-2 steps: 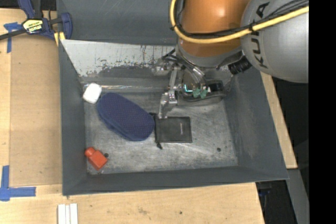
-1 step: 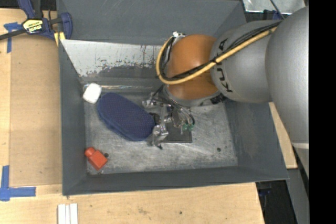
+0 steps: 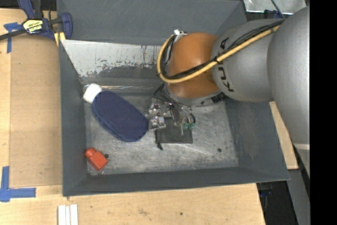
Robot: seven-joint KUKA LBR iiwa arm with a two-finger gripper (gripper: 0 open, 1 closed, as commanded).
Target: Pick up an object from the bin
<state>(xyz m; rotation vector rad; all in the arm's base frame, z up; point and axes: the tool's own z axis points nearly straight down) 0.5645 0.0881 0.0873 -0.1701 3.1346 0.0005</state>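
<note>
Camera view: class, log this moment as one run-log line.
tool: low at bin centre | nearest: dark blue oval thing, beside it | other: small orange block, near corner

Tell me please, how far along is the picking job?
Reaching looks done: the pincer sits low at mid-bin, beside the dark blue oval thing. Whether it grips anything I cannot tell. Lifting is left: the blue thing and the small orange block lie on the bin floor.

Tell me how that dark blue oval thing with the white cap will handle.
The dark blue oval thing lies flat on its broad side, so it probably won't roll; pushed, it may slide on the bin floor. Its wide rounded body looks hard to span; the white cap end may grip better.
</note>
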